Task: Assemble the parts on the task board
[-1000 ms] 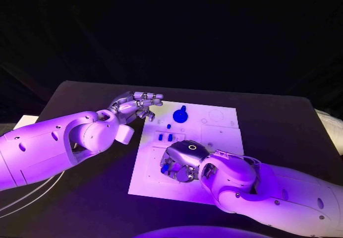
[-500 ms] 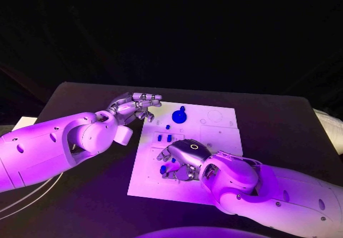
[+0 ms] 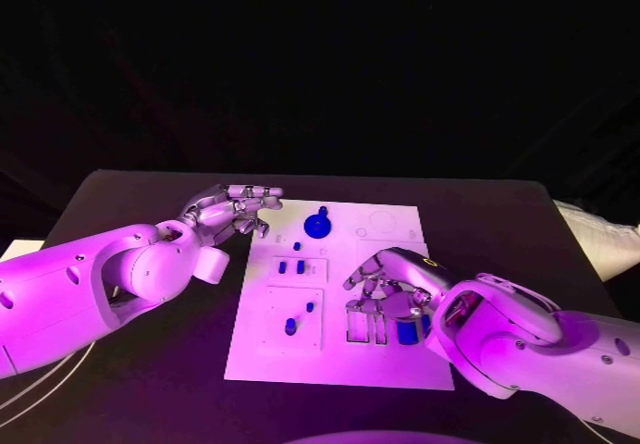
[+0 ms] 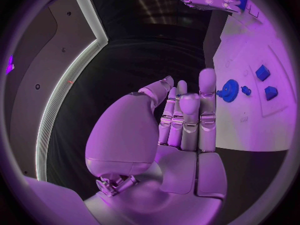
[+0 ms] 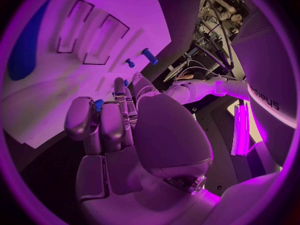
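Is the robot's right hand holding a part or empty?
Empty: the right hand has nothing between its fingertips above the task board.

Left hand (image 3: 238, 209) sits upper left of centre, fingers curled, holding nothing. Right hand (image 3: 391, 287) sits lower right of centre, holding nothing.

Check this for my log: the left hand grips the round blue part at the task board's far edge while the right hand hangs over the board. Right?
Not quite. The left hand holds nothing; the round blue part lies on the task board, apart from its fingers, as the left wrist view shows. The right hand does hang over the board.
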Available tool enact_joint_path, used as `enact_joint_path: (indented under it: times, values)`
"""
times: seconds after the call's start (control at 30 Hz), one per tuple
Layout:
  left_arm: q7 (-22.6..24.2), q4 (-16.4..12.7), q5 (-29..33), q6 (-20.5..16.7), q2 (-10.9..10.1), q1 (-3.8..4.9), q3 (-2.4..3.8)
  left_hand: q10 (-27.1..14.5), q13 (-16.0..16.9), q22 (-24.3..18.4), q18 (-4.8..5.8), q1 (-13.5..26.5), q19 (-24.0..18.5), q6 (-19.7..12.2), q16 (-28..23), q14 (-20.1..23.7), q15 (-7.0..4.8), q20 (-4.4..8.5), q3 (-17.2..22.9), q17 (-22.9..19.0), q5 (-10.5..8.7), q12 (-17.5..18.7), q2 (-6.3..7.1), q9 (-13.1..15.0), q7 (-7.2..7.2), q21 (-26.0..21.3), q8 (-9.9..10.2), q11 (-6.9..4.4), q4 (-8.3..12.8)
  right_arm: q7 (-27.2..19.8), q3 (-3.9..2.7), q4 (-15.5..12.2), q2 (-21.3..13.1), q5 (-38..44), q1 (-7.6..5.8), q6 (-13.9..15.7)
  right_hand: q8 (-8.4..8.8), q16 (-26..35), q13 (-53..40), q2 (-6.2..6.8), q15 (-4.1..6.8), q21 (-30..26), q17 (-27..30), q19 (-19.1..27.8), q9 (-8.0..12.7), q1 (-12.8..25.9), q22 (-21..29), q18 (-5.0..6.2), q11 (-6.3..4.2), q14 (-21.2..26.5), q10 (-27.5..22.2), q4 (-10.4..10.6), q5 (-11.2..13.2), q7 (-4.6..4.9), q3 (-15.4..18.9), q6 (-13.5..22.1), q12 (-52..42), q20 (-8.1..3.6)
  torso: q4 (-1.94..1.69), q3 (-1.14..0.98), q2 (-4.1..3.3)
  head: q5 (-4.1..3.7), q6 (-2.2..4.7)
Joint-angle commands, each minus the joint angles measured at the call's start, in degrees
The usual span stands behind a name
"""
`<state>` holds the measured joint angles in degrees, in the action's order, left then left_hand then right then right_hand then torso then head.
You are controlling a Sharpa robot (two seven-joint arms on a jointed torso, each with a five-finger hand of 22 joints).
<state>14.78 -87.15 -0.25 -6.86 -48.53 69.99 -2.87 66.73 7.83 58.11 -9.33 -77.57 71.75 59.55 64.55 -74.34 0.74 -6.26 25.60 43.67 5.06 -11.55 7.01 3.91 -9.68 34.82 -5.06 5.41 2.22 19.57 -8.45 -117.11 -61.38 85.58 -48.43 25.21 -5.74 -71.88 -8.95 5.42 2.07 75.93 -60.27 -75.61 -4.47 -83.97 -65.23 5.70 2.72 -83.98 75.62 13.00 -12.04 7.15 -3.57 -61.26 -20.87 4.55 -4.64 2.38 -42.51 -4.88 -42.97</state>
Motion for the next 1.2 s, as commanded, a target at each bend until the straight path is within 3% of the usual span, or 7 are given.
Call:
enact_joint_path:
  times: [0.03,0.17,0.27,0.37,0.63,0.83,1.2]
  values:
    - [0.3,0.1,-0.1,0.8,-0.1,-0.04,-0.03,-0.3,0.1,0.0,-0.48,0.3,-0.4,-0.5,-0.3,0.4,-0.18,0.00,-0.3,0.0,0.07,-0.2,-0.41,-0.1,-0.10,-0.2,0.2,-0.10,0.0,1.4,-0.02,-1.9,-2.6,-9.8,0.18,1.6,-0.56,-3.2,-4.7,0.93,0.69,2.8,-4.6,-2.8,-0.1,2.7,-4.4,-1.26,-1.39,-2.6,3.6,1.7,-3.1,-0.78,1.7,-0.9,-6.0,-0.87,1.16,-0.31,0.52,-1.16,0.30]
    - [0.4,0.2,-0.1,0.8,-0.2,-0.27,-0.15,-0.3,0.1,-0.1,-0.50,0.3,-0.5,-0.5,-0.3,0.5,-0.18,-0.01,-0.3,-0.1,0.08,-0.2,-0.42,-0.1,-0.10,-0.3,0.2,-0.10,0.0,6.7,-0.04,-3.8,-7.0,-9.4,0.65,0.3,-1.99,-6.8,-29.4,0.15,1.23,5.7,-9.7,-5.1,-0.5,5.1,-9.1,-2.17,-1.76,-3.0,1.8,3.1,-7.9,-1.56,5.1,-1.3,-27.8,-1.42,1.73,-0.57,0.88,-2.00,0.06]
    - [0.3,0.3,-0.1,0.8,-0.1,-0.45,-0.19,-0.3,0.1,-0.1,-0.50,0.3,-0.5,-0.5,-0.3,0.5,-0.18,-0.01,-0.3,-0.1,0.08,-0.2,-0.42,-0.1,-0.10,-0.3,0.2,-0.10,0.0,10.4,0.00,-4.6,-9.0,-7.2,0.87,-1.6,-3.08,-8.3,-39.7,-1.07,1.11,6.5,-11.9,-5.6,-1.0,7.1,-10.4,-2.42,-1.90,-3.2,1.8,3.3,-8.8,-1.53,7.2,-1.5,-36.2,-1.32,1.93,-0.64,1.10,-3.05,-0.47]
    - [0.3,0.4,-0.1,0.8,-0.1,-0.56,-0.21,-0.3,0.1,-0.1,-0.50,0.3,-0.5,-0.5,-0.3,0.5,-0.18,-0.01,-0.3,-0.1,0.08,-0.2,-0.42,-0.1,-0.10,-0.3,0.2,-0.10,0.0,12.8,0.04,-5.2,-10.3,-3.7,1.11,-3.3,-4.00,-8.9,-45.5,-1.97,1.13,6.6,-13.1,-5.5,-1.7,9.1,-10.4,-2.40,-2.02,-3.3,2.1,3.6,-10.4,-1.78,8.8,-1.7,-40.7,-1.33,2.04,-0.70,1.26,-3.32,-0.53]
    - [0.3,0.5,-0.1,0.8,-0.1,-0.93,-0.25,-0.3,0.1,-0.1,-0.50,0.3,-0.5,-0.5,-0.3,0.5,-0.18,-0.01,-0.3,-0.1,0.08,-0.2,-0.42,-0.1,-0.10,-0.3,0.2,-0.10,0.0,15.0,0.07,-6.1,-11.9,4.1,1.36,-4.7,-5.09,-9.1,-49.2,-2.39,1.18,6.6,-13.5,-5.3,-3.1,8.9,-10.6,-2.40,-2.09,-3.2,1.6,3.5,-10.7,-1.88,10.4,-1.3,-42.9,-1.39,2.18,-0.97,1.44,-3.48,-0.97]
    - [0.3,0.5,-0.1,0.8,-0.2,-1.04,-0.26,-0.3,0.1,-0.1,-0.50,0.3,-0.5,-0.5,-0.3,0.5,-0.18,-0.01,-0.3,-0.1,0.08,-0.2,-0.42,-0.1,-0.10,-0.3,0.2,-0.10,0.0,15.5,0.12,-5.9,-11.7,7.0,1.68,-8.5,-5.76,-9.1,-50.3,-2.49,1.18,6.6,-13.5,-5.2,-4.0,9.8,-10.6,-2.39,-2.11,-3.2,1.3,3.7,-9.4,-1.98,11.8,-1.2,-43.2,-1.36,2.15,-0.81,1.33,-3.24,-1.12]
    - [0.3,0.3,-0.1,0.7,-0.4,-1.07,-0.26,-0.3,0.1,-0.1,-0.50,0.3,-0.5,-0.5,-0.3,0.5,-0.18,-0.01,-0.3,-0.1,0.08,-0.2,-0.42,-0.1,-0.10,-0.3,0.2,-0.10,0.0,15.8,0.17,-3.7,-9.1,9.4,3.57,-10.6,-6.12,-9.0,-50.7,-2.68,1.16,6.6,-13.6,-5.1,-4.8,10.7,-10.6,-2.37,-2.09,-3.1,1.0,3.7,-8.3,-1.97,12.9,-0.8,-43.0,-1.35,2.17,-0.74,1.23,-2.49,-1.41]
